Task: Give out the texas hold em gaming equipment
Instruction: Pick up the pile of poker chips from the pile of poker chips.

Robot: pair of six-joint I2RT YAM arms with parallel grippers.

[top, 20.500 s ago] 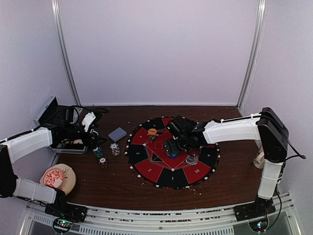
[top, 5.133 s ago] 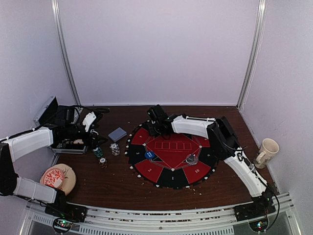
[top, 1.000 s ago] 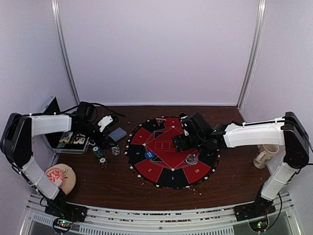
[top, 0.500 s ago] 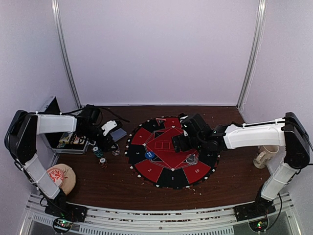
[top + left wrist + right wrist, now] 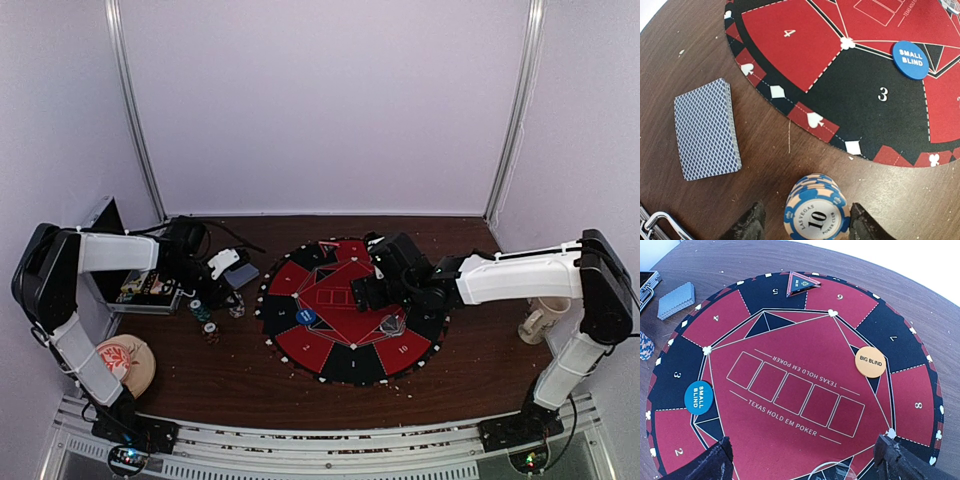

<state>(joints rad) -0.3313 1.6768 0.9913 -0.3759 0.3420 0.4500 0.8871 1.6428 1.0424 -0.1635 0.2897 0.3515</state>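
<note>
Chip pickup is judged to be the step in hand. The blue-and-cream chip stack, on the table just off the mat, is straddled by the left gripper, jaws part-spread, a gap visible on one side, nothing pinched. Next the stack needs to be squeezed squarely and carried to a numbered seat, the card deck beyond being left alone. The right gripper is seen spread wide and empty over the mat.
</note>
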